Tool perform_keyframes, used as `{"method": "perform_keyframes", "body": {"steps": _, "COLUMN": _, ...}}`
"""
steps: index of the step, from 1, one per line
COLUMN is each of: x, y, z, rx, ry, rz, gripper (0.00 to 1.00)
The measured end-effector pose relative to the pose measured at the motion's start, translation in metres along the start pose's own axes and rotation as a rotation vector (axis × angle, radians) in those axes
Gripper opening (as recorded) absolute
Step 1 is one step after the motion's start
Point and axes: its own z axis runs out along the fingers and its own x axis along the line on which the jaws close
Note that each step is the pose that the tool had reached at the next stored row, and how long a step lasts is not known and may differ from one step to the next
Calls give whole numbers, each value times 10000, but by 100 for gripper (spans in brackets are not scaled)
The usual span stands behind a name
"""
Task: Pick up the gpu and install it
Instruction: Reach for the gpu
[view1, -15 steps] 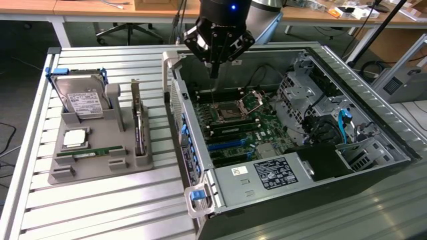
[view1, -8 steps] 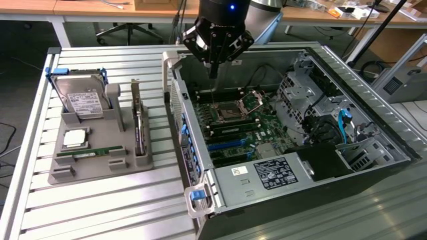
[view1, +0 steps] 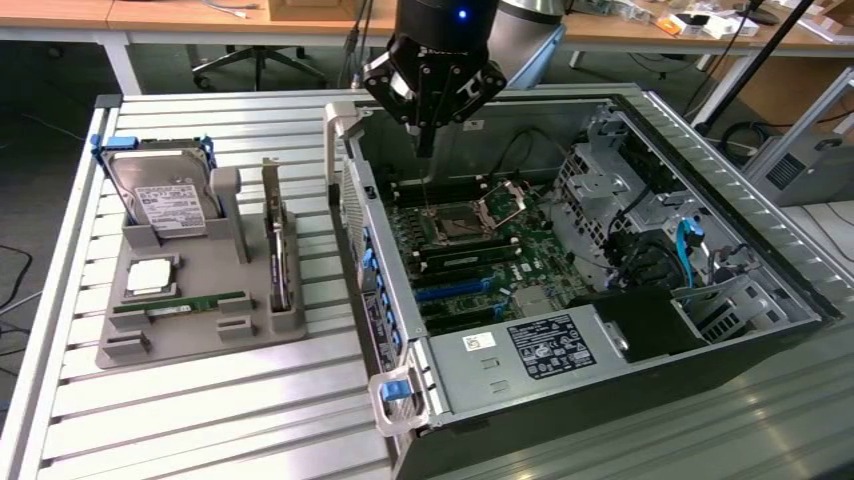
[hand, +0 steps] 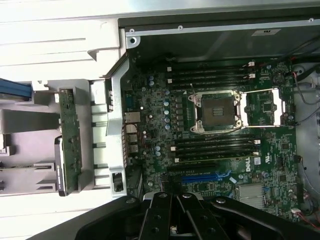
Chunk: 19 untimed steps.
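1. Hovering over the open computer case (view1: 747, 205), the pincer (view1: 424, 140) hangs above the motherboard (view1: 467, 240), toward the case's rear wall. Its fingers are pressed together and hold nothing.
2. Locate the gpu (view1: 275, 250). It stands on edge in a slot of the grey holder (view1: 200, 335), which rests on the worktop (view1: 200, 420) at the exterior view's left of the case. The card is well apart from the pincer.
3. Note the other parts in the same holder: a hard drive (view1: 167, 195) in a blue frame, a square CPU and a narrow RAM stick (view1: 180, 303) (none is the target).
4. Step in hand, as judged: the approach before pickup. The card is not yet grasped and nothing is installed. The blue expansion slot (hand: 205, 177) on the motherboard is vacant.
5. Requirements for a grasp, as judged:
   - Spread the fingers enough to straddle the thin board.
   - Line them up across the card's upper edge.
   - Keep the descent straight (a skewed contact could tilt the card in its slot).
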Motion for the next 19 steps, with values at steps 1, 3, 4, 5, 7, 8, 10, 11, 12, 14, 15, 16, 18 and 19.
{"method": "perform_keyframes", "body": {"steps": 1, "x": 4, "y": 0, "z": 0, "rx": 0, "ry": 0, "rz": 0, "gripper": 11}}
{"method": "perform_keyframes", "body": {"steps": 3, "x": 10, "y": -1, "z": 0, "rx": 0, "ry": 0, "rz": 0, "gripper": 11}}
{"method": "perform_keyframes", "body": {"steps": 4, "x": 14, "y": -1, "z": 0, "rx": 0, "ry": 0, "rz": -1, "gripper": 11}}
{"method": "perform_keyframes", "body": {"steps": 5, "x": 18, "y": -1, "z": 0, "rx": 0, "ry": 0, "rz": 0, "gripper": 11}}
{"method": "perform_keyframes", "body": {"steps": 7, "x": 22, "y": -2, "z": -1, "rx": 0, "ry": 0, "rz": 0, "gripper": 11}}
{"method": "perform_keyframes", "body": {"steps": 8, "x": 26, "y": -2, "z": -1, "rx": 0, "ry": 0, "rz": 0, "gripper": 11}}
{"method": "perform_keyframes", "body": {"steps": 10, "x": 30, "y": -2, "z": -1, "rx": 0, "ry": 0, "rz": 0, "gripper": 11}}
{"method": "perform_keyframes", "body": {"steps": 11, "x": 33, "y": -3, "z": -1, "rx": 0, "ry": 0, "rz": 0, "gripper": 11}}
{"method": "perform_keyframes", "body": {"steps": 12, "x": 35, "y": -3, "z": -1, "rx": 0, "ry": 0, "rz": 0, "gripper": 11}}
{"method": "perform_keyframes", "body": {"steps": 14, "x": 41, "y": -3, "z": -1, "rx": 0, "ry": 0, "rz": 0, "gripper": 11}}
{"method": "perform_keyframes", "body": {"steps": 15, "x": 43, "y": -3, "z": -1, "rx": 0, "ry": 0, "rz": 0, "gripper": 11}}
{"method": "perform_keyframes", "body": {"steps": 16, "x": 45, "y": -3, "z": -1, "rx": 0, "ry": 0, "rz": 0, "gripper": 11}}
{"method": "perform_keyframes", "body": {"steps": 18, "x": 51, "y": -4, "z": -1, "rx": 0, "ry": 0, "rz": 0, "gripper": 11}}
{"method": "perform_keyframes", "body": {"steps": 19, "x": 54, "y": -4, "z": -1, "rx": 0, "ry": 0, "rz": -1, "gripper": 11}}
